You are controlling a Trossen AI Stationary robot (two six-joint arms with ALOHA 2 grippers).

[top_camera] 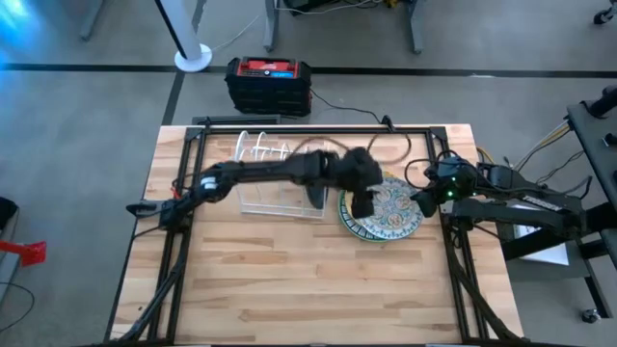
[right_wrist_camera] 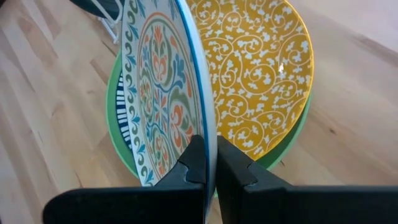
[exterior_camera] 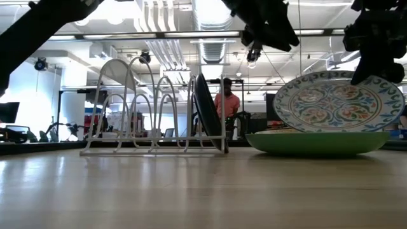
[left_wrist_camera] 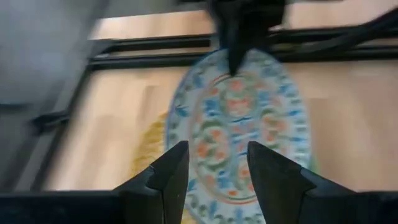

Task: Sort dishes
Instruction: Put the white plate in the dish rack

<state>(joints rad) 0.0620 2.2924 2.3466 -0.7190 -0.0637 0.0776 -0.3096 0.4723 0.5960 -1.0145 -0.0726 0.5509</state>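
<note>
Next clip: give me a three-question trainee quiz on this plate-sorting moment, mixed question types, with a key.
1. True or false: the right gripper pinches the rim of the floral plate.
2. Which plate stands in the white wire rack? A) dark plate B) yellow C) green
3. Fill in: the tilted floral plate leans over the yellow patterned plate, which lies on the ____ plate.

Key: 1 true; 2 A; 3 green. The left gripper hovers open near the floral plate.

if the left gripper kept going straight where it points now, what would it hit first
Most likely the floral plate, tilted up by the right gripper. The left gripper has open jaws aimed at its face; the gap is unclear.
</note>
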